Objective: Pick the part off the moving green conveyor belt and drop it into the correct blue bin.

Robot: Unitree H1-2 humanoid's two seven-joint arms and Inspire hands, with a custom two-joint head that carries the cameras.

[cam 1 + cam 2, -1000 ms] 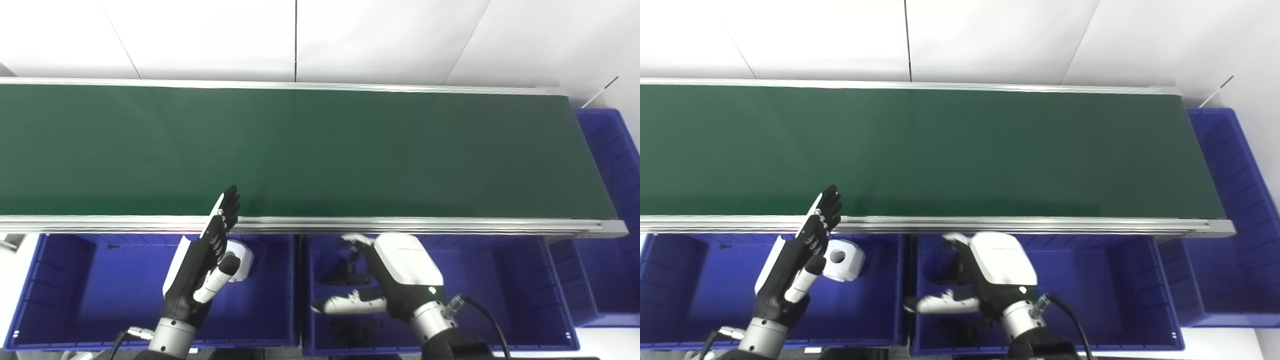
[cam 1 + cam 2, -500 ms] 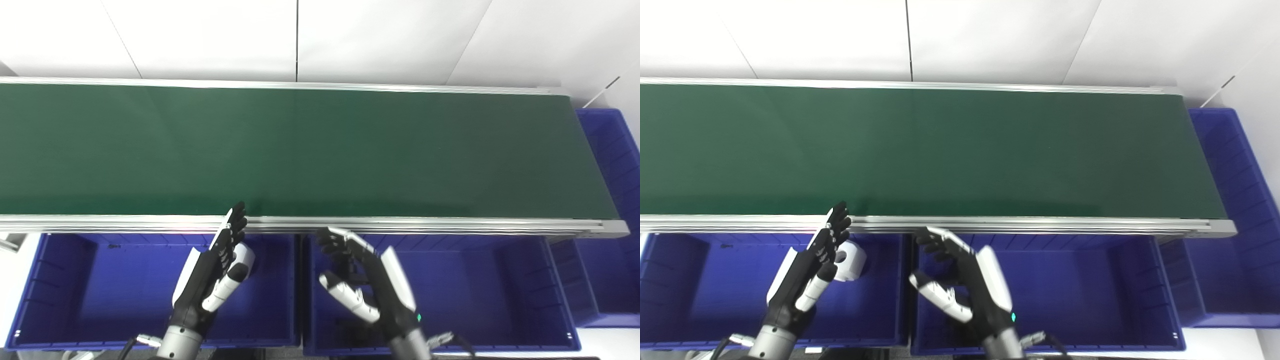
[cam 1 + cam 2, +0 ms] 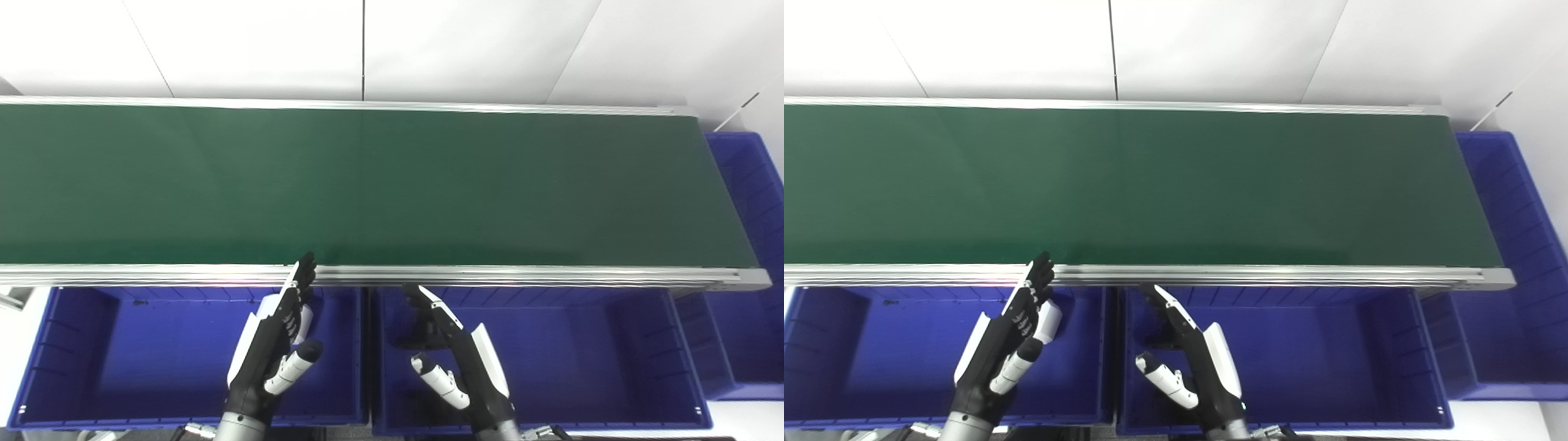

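Over the last second both our hands have drawn back toward us, and our right hand [image 3: 465, 367] has turned from palm-down over the middle bin [image 3: 612, 367] to edge-on with fingers stretched out. We read that as a drop just finished and a return to waiting. The belt [image 3: 367, 184] is bare from end to end, so no new part is up for picking yet.

Going left to right: our left hand [image 3: 272, 343] stands over the left bin [image 3: 122, 355], fingers straight and spread from the thumb, holding nothing, its tips reaching the belt's near rail at 12 o'clock. A white part [image 3: 1048, 321] lies in that bin, just behind the hand at about 1 o'clock of the palm, mostly hidden. Our right hand is likewise wide and empty. A dark part [image 3: 422, 334] rests on the middle bin's floor at roughly 11 o'clock from it, close by but apart from the fingers. A third bin [image 3: 747, 257] sits at the belt's right end.
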